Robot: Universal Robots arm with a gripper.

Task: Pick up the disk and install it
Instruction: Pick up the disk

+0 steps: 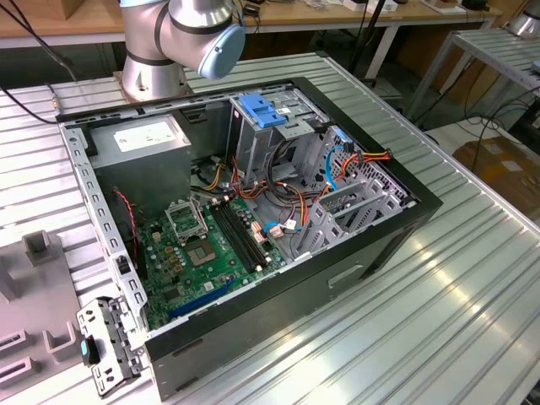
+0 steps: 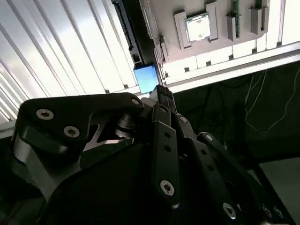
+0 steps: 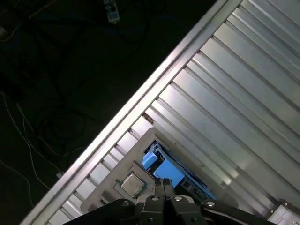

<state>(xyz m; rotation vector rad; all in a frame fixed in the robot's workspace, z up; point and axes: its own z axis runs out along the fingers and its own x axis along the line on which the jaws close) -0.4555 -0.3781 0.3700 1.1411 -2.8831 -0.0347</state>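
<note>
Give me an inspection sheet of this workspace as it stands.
Surface: ribbed metal table, with an open computer case on it.
Job's things: disk lies in a grey fixture, not in the case.
Clutter: processor chip in the fixture; loose metal bracket beside the case.
Grippers: gripper shut, tips above the disk's blue end; contact cannot be told.
Cables: coloured wire bundles inside the case; loose cables on the dark floor.
Surroundings: wooden bench; second metal table.

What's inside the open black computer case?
A green motherboard, grey power-supply box, tall metal cage with blue latch and loose coloured cables. The cage walls hide its interior.
</note>
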